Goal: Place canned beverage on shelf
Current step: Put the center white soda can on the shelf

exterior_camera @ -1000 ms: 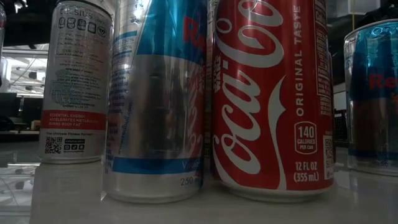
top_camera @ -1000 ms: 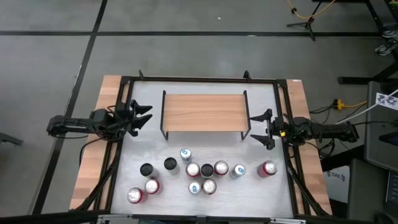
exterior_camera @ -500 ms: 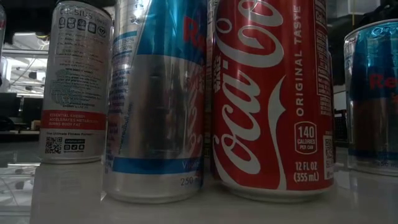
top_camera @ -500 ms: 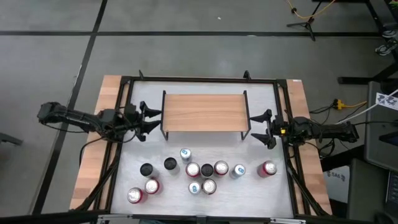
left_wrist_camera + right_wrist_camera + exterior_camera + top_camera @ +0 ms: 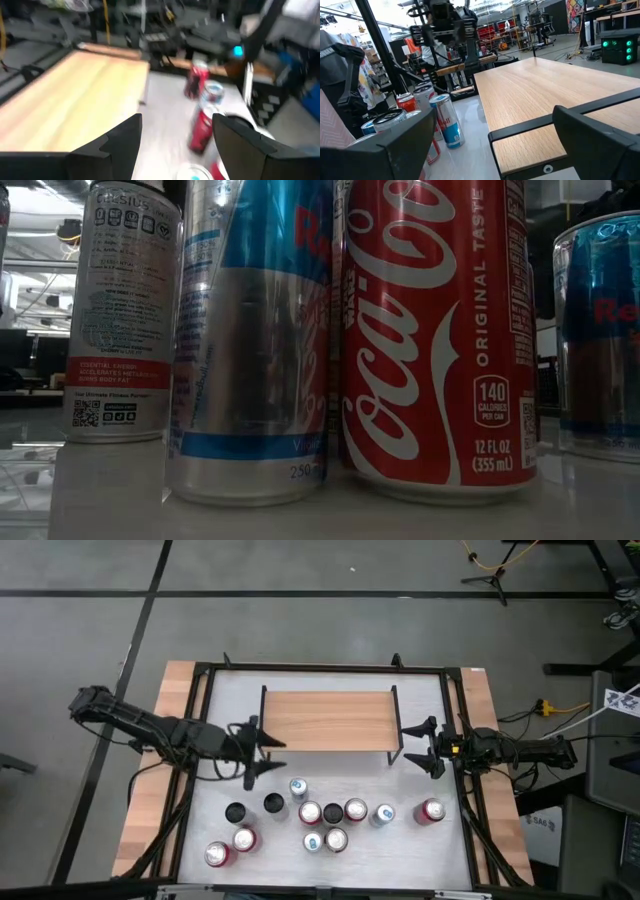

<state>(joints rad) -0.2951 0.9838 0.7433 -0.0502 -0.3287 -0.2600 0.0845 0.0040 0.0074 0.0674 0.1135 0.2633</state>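
Observation:
The shelf (image 5: 328, 720), a light wood plank on thin black legs, stands at the table's far middle; it also shows in the left wrist view (image 5: 65, 105) and the right wrist view (image 5: 540, 95). Several cans stand upright on their bases in a cluster (image 5: 320, 813) near the front. My left gripper (image 5: 262, 755) is open and empty near the shelf's front left corner, just left of a blue and silver can (image 5: 298, 788). My right gripper (image 5: 422, 745) is open and empty at the shelf's right end.
A black frame rail (image 5: 320, 668) runs around the white table top. Two red cans (image 5: 230, 847) stand at the front left and one red can (image 5: 431, 810) at the right. The low view is filled by a red cola can (image 5: 435, 340) and a blue can (image 5: 250, 340).
My left gripper has moved toward the table's right and a little toward its near edge, from the left rail to the shelf's front left corner, staying open. My right gripper has kept still. No can has moved.

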